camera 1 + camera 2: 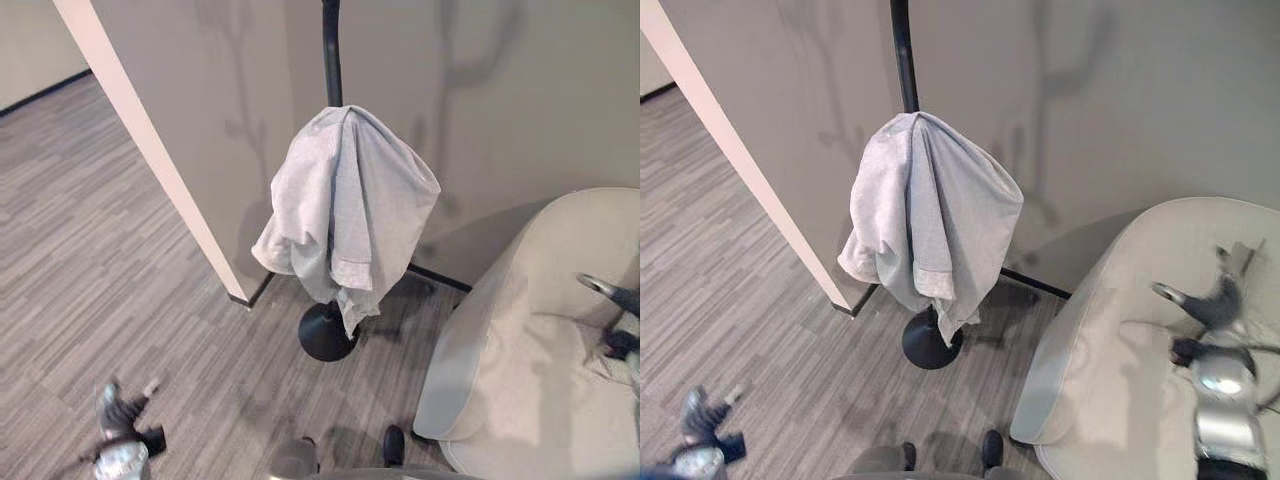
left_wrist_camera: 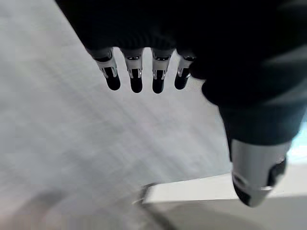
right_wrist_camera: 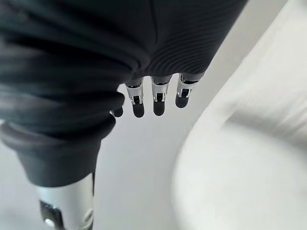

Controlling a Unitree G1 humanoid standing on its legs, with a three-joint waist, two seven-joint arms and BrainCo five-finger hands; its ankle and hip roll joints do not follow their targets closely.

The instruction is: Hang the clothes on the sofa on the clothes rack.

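Light grey cotton garment (image 1: 345, 215) hangs draped over the black metal pole clothes rack (image 1: 331, 55), bunched at the top, folds falling nearly to the rack's round black base (image 1: 325, 335). It's well apart from both hands, touching neither set of fingers.

Left hand (image 1: 122, 410) sits low at robot's left over the grey wood-plank floor (image 1: 90, 270), far from rack. In left wrist view its fingers (image 2: 135, 79) point straight out in a row w/ thumb apart, relaxed, holding nothing; just floor past them.

Right hand (image 1: 1218, 300) is over the seat of the cream rounded upholstered sofa (image 1: 520, 330) at robot's right, forearm reaching in from lower right. In right wrist view fingers (image 3: 158, 100) extended and loose, nothing held, wall beyond them.

Rack stands by beige wall (image 1: 480, 100) corner, between the sofa and a pale wall edge (image 1: 150, 150)
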